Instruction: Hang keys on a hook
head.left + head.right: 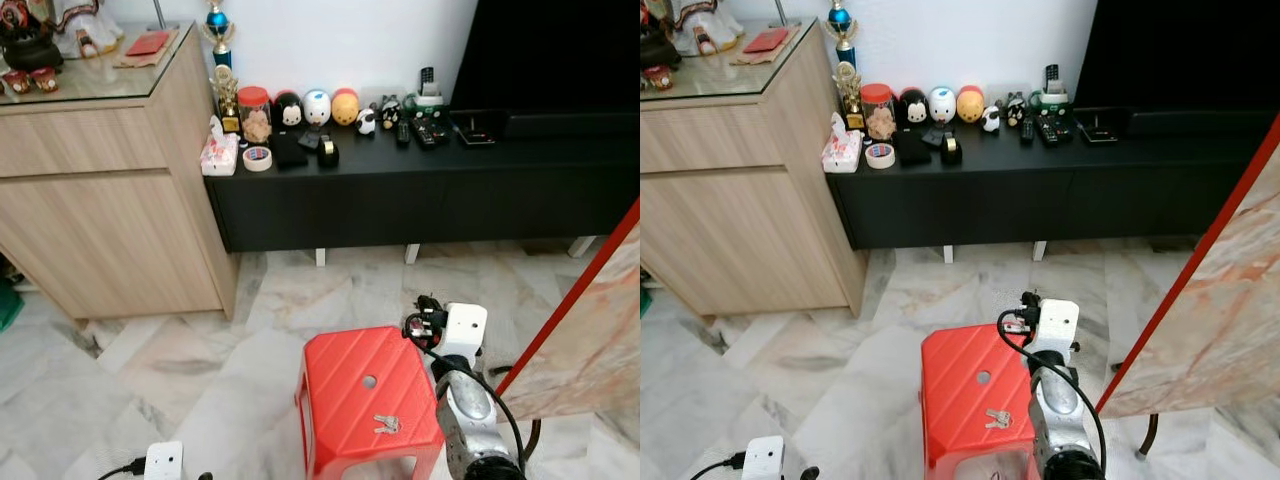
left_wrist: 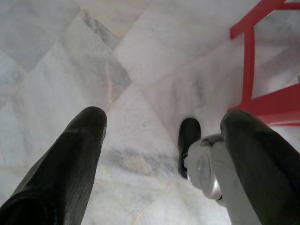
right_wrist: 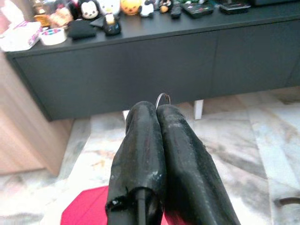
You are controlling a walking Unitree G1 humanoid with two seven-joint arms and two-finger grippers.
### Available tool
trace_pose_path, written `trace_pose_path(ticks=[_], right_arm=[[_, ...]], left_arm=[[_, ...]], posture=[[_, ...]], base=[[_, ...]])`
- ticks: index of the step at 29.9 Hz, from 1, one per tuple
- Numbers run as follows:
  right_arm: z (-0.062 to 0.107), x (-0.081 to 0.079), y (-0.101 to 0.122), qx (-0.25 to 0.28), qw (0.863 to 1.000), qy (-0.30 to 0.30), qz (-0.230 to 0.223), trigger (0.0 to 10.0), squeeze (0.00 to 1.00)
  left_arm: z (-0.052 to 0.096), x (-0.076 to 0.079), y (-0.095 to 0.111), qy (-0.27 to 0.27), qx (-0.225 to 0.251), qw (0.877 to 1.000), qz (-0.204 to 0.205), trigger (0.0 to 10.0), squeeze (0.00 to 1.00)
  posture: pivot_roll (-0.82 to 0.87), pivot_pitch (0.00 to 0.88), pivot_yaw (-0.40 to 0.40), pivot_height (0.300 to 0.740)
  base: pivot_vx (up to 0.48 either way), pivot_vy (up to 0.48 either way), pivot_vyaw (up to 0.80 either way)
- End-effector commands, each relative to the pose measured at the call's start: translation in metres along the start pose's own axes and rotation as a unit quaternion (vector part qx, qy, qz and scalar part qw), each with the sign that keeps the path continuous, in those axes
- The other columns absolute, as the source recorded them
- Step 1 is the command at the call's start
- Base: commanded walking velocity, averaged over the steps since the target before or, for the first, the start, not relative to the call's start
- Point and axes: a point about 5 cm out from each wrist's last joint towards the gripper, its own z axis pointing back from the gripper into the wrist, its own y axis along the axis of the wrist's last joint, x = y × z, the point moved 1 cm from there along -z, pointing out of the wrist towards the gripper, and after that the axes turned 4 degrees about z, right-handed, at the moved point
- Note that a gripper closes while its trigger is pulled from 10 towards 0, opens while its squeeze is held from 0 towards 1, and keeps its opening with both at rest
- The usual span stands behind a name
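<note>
Right gripper (image 3: pixel 157 108) - fingers pressed together, held up past the far right corner of the red stool (image 1: pixel 345 385). The right wrist view adds a thin metal ring (image 3: pixel 162 96) poking out at the fingertips; cannot tell if it is actually clamped. The head views hide the fingers behind the white wrist camera box (image 1: pixel 464 329).

Left gripper (image 2: pixel 164 119) hangs low with fingers spread wide, nothing between them, over marble floor (image 2: pixel 56 56). Its wrist view also catches the robot's black foot (image 2: pixel 188 140) under it and the stool's red legs off to one side.

Keys (image 1: pixel 387 424) - a small silvery bunch, lying flat on the stool top, below and behind the right gripper, near the stool's right edge and just short of the small round hole (image 1: pixel 369 381) in the seat.

Ahead of the right gripper is open marble floor, then a long black low cabinet (image 1: pixel 420 195) along the wall. Its top is crowded with toy figures (image 1: pixel 317 106), a tape roll (image 1: pixel 257 158) and remotes (image 1: pixel 428 130). A wooden sideboard (image 1: pixel 110 210) butts against the cabinet's left end. To the right of the gripper, close by, a red-edged marble-look panel (image 1: pixel 590 330) leans at a slant, narrowing the room on that side.
</note>
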Motion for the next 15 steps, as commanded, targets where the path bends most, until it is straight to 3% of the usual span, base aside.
trace_pose_path(ticks=[1, 15], right_arm=[[-0.0026, -0.0018, 0.0055, 0.009, 1.0, 0.001, 0.0, 10.0, 0.0], [-0.0021, -0.0032, 0.0045, 0.007, 1.0, 0.001, -0.001, 10.0, 0.0]], left_arm=[[0.0019, -0.0026, -0.0077, 0.002, -0.015, 1.0, 0.003, 10.0, 0.0], [0.0027, -0.0026, -0.0107, -0.002, -0.02, 1.0, 0.003, 10.0, 0.0]], posture=[[0.04, 0.029, 0.016, 0.74], [0.04, 0.038, 0.018, 0.74]], base=[[-0.296, 0.0, 0.0], [-0.3, 0.0, 0.0]])
